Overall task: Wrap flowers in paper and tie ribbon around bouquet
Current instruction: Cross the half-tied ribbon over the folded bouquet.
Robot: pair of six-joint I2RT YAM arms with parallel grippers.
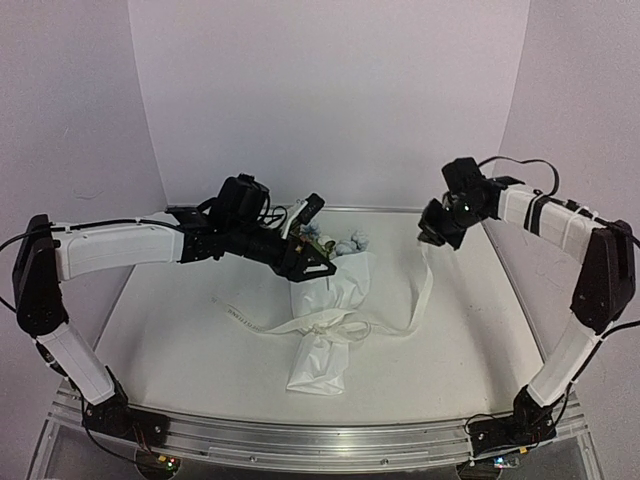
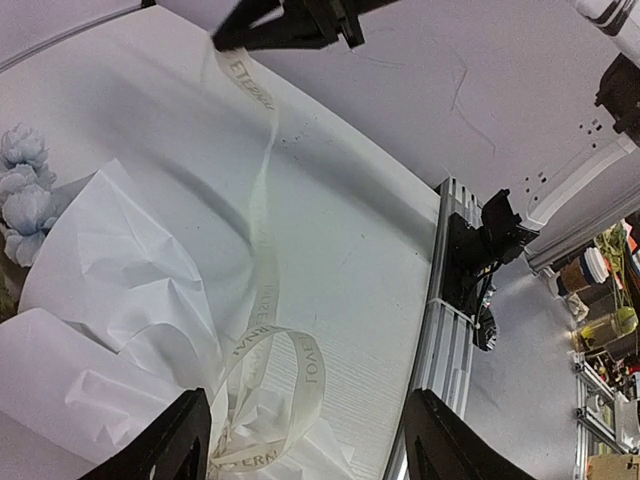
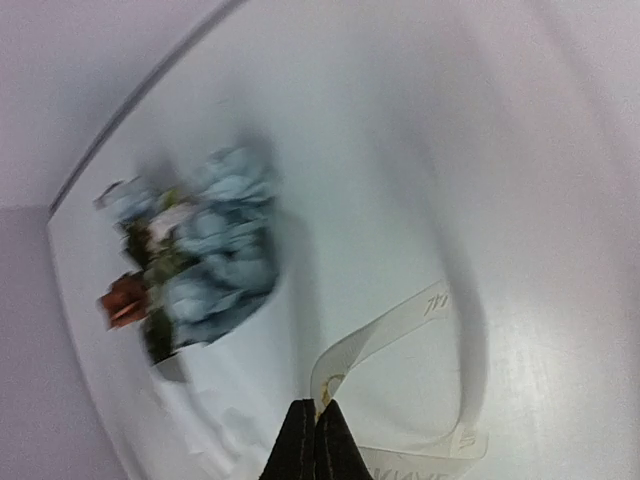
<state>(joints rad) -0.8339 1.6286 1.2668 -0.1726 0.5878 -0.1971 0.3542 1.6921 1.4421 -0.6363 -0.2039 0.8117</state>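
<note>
The right jaws are pressed together on the end of the ribbon (image 3: 390, 335), held up off the tabletop (image 1: 170, 340) at the far right. From that pinch the band drops, then runs low along the tabletop to the left, to the narrow waist of the bouquet (image 1: 322, 360), where it crosses the paper (image 2: 120, 290) in a loose loop. Whether a knot is formed there, I cannot tell. So the bouquet lies to the left of the right jaws and nearer the arm bases, and any pull away from it to the right would likely tighten the strand.

The bouquet's long axis runs from far to near: the flowers (image 1: 350, 243) stick out at the far, wide end and the closed tip points toward the bases. The left jaws stand wide apart and hold nothing, hanging over the wide end just beside the blooms. That makes the left arm (image 1: 120, 248) the nearer one to the bundle.

The ribbon's other tail (image 1: 240, 312) lies flat to the left of the waist, on the left arm's side. Nothing else stands between the right-hand strand and the bouquet.
</note>
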